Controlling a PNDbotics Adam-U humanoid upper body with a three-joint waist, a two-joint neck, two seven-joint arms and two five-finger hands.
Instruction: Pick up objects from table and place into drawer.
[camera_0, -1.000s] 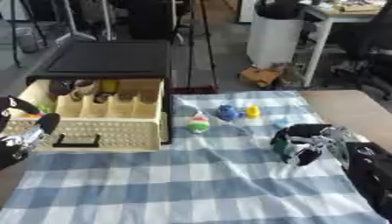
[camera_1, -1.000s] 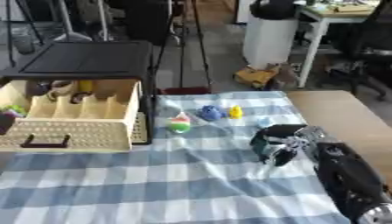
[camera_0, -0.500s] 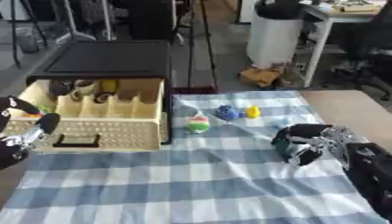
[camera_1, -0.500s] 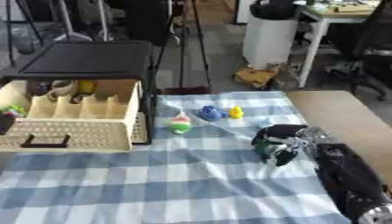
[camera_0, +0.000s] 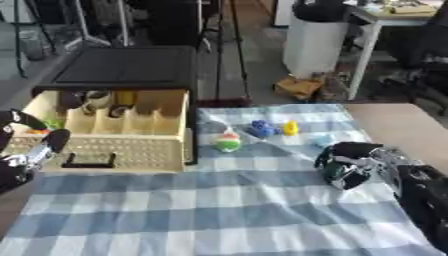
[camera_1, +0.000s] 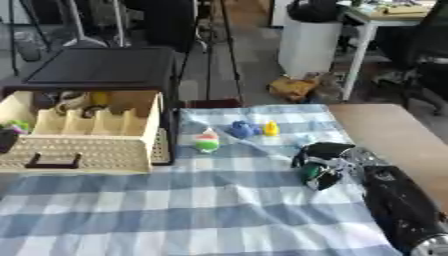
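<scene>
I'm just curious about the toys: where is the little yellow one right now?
The small yellow toy sits on the checked cloth toward its far edge, right beside the blue toy, to the right of the open drawer.

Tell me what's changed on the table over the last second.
Very little. The right hand stays on the checked cloth, fingers curled round a green thing, barely shifted. The left hand still rests open beside the open drawer. The three small toys by the drawer have not moved.
</scene>
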